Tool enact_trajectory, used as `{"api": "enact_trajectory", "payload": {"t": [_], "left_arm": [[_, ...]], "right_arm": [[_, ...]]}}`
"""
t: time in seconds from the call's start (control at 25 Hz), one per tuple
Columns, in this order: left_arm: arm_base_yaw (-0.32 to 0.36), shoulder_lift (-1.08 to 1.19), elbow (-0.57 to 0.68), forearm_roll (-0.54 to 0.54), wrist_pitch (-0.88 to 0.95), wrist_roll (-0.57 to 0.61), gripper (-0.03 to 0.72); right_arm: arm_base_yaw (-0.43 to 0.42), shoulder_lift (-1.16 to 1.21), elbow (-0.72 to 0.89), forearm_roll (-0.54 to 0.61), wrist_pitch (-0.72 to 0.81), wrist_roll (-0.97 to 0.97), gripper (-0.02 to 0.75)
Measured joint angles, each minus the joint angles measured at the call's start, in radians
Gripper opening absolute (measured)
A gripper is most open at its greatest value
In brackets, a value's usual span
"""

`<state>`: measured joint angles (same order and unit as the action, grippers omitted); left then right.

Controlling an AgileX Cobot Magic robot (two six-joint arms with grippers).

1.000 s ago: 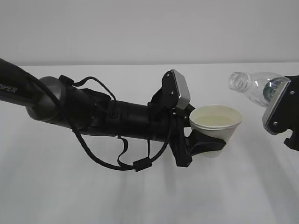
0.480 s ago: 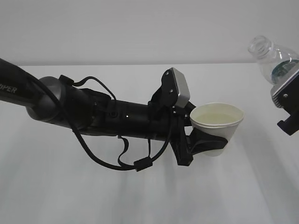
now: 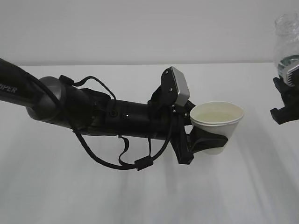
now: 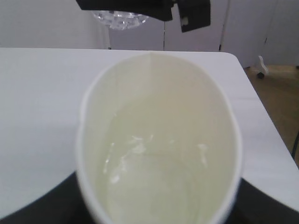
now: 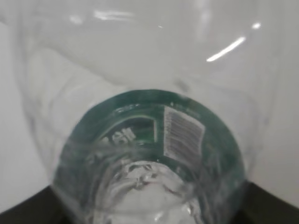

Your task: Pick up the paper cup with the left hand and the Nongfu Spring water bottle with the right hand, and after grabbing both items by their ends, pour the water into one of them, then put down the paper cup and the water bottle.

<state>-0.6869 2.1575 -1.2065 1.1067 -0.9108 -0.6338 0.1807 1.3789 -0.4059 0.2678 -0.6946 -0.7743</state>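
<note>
The white paper cup (image 3: 218, 122) hangs above the table, upright, with my left gripper (image 3: 205, 141) shut round its lower half. Its cream inside fills the left wrist view, and clear water (image 4: 154, 172) glints in the bottom of the paper cup (image 4: 159, 116). The Nongfu Spring water bottle (image 3: 288, 39) stands nearly upright at the far right edge, well right of the cup and higher. My right gripper (image 3: 286, 100) is shut on its lower end. The right wrist view looks along the bottle (image 5: 149, 140) from its base, with the green label around it and black fingers (image 5: 264, 203) at the bottom corners.
The white table (image 3: 93, 191) lies under both arms, and its right edge (image 4: 261, 121) shows in the left wrist view with brown floor beyond. The long black left arm (image 3: 93, 109) with its looping cable spans the left half of the scene.
The right gripper has swung the bottle from tilted toward the cup to nearly upright, carrying it right and up, away from the cup. The left gripper and cup have hardly moved.
</note>
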Motion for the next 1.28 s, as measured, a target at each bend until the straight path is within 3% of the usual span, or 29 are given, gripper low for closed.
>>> {"api": "enact_trajectory", "payload": {"t": [0.36, 1.08, 1.28], "left_arm": [[0.000, 0.000, 0.000, -0.006, 0.000, 0.000, 0.402], [0.021, 0.000, 0.000, -0.047, 0.006, 0.037, 0.400], [0.039, 0.000, 0.000, -0.048, 0.006, 0.037, 0.400]], "right_arm": [[0.000, 0.134, 0.000, -0.022, -0.144, 0.323, 0.430], [0.000, 0.387, 0.000, -0.104, -0.414, 0.633, 0.430], [0.000, 0.473, -0.002, -0.120, -0.421, 0.689, 0.429]]}}
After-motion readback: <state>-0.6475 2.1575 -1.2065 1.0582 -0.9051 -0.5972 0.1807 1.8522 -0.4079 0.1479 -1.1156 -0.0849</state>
